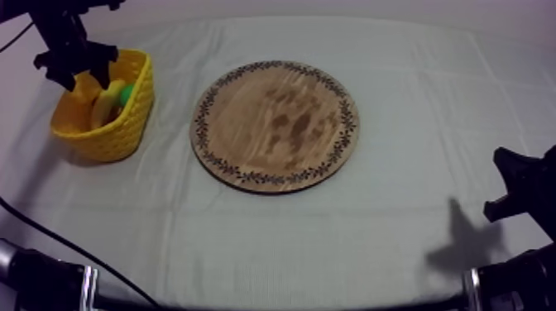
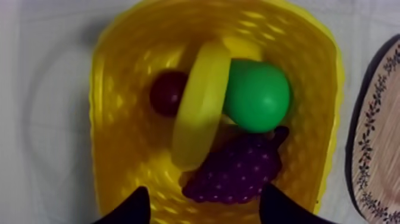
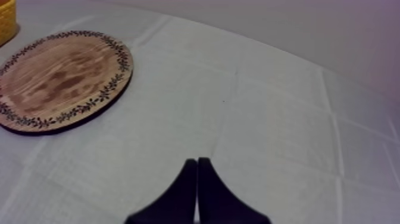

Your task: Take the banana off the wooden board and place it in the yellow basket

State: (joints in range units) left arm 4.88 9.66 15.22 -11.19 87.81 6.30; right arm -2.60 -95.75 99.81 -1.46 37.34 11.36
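The banana [image 2: 199, 101] lies inside the yellow basket [image 2: 119, 119], resting across a green pear [image 2: 257, 95], a bunch of grapes [image 2: 235, 170] and a small red fruit [image 2: 166, 92]. My left gripper [image 2: 202, 205] hovers open just above the basket, its fingers [image 2: 134, 210] apart with nothing between them. In the top view the left gripper [image 1: 83, 76] stands over the basket [image 1: 141, 95] at the far left, with the banana [image 1: 106, 103] below it. The wooden board [image 1: 277, 124] is bare. My right gripper [image 3: 197, 162] is shut on nothing, low at the right [image 1: 513, 184].
The board [image 3: 59, 77] lies mid-table, a short gap to the right of the basket [image 3: 5, 21]. Open cloth stretches in front of the board and across the right half of the table. The board's rim [image 2: 378, 137] sits close beside the basket.
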